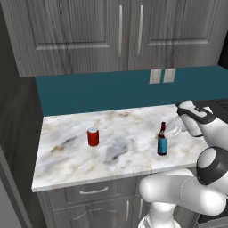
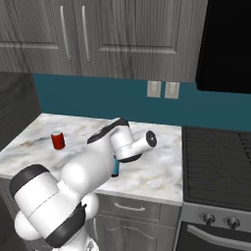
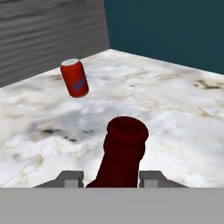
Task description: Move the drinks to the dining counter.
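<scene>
Closest in the hand view, the claw (image 3: 112,178) straddles the red neck of the bottle (image 3: 124,151), one grey fingertip (image 3: 71,179) on each side of it; the tips sit right against the neck, but I cannot tell whether they are truly pressing it. From the left base view the bottle (image 1: 162,140) stands upright, dark with a blue label, near the front right part of the marble desk (image 1: 71,164), with the white hand reaching in at its top from the right. In the right base view the arm covers most of the bottle, and only a sliver of blue label (image 2: 115,168) shows under the wrist.

Farther along the desk, well apart from the bottle, the red soda can (image 1: 93,136) stands upright with its silver top up. Behind it runs the teal backsplash (image 1: 98,91), carrying two wall outlets (image 1: 161,75), and above that hang grey wood cabinets (image 1: 80,31). A black stove (image 2: 215,162) adjoins the desk on the right.
</scene>
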